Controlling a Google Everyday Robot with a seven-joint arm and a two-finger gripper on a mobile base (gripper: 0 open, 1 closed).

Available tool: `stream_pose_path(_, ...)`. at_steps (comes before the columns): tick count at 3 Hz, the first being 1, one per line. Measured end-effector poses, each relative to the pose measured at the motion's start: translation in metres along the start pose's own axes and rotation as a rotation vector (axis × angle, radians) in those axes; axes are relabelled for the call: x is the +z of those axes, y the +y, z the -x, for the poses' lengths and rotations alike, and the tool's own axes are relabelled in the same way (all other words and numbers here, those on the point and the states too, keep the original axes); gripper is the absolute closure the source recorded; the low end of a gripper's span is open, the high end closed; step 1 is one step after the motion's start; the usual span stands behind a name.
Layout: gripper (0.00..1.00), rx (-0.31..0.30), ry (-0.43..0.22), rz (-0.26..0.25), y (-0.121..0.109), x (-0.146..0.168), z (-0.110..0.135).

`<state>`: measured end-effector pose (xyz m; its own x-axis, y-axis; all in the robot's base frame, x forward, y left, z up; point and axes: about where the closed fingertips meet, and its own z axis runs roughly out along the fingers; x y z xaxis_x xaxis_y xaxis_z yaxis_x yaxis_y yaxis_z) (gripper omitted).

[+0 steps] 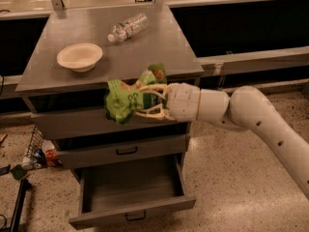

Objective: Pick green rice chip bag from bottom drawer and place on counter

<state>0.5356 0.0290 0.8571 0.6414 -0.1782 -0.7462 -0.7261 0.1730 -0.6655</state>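
My gripper (145, 101) is shut on the green rice chip bag (126, 98), a crinkly bright-green bag with white lettering. I hold it in the air in front of the cabinet's top drawer front, level with the front edge of the counter (145, 52). The white arm reaches in from the right. The bottom drawer (130, 190) is pulled open below and its grey inside is bare.
A pale bowl (79, 57) sits on the counter's left side and a clear plastic bottle (127, 27) lies at its back. A ledge with dark panels (251, 57) runs behind to the right. Clutter lies on the floor (29, 158) at the left.
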Motion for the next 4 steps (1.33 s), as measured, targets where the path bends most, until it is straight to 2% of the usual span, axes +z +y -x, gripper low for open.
stream_pose_path(1, 1.00, -0.012, -0.002, -0.013, -0.009, -0.003, 0.002)
stream_pose_path(2, 1.00, -0.032, 0.012, 0.004, -0.015, -0.002, 0.006)
stream_pose_path(3, 1.00, -0.059, 0.078, 0.050, -0.048, -0.008, 0.011)
stream_pose_path(4, 1.00, -0.101, 0.167, 0.075, -0.115, -0.020, 0.002)
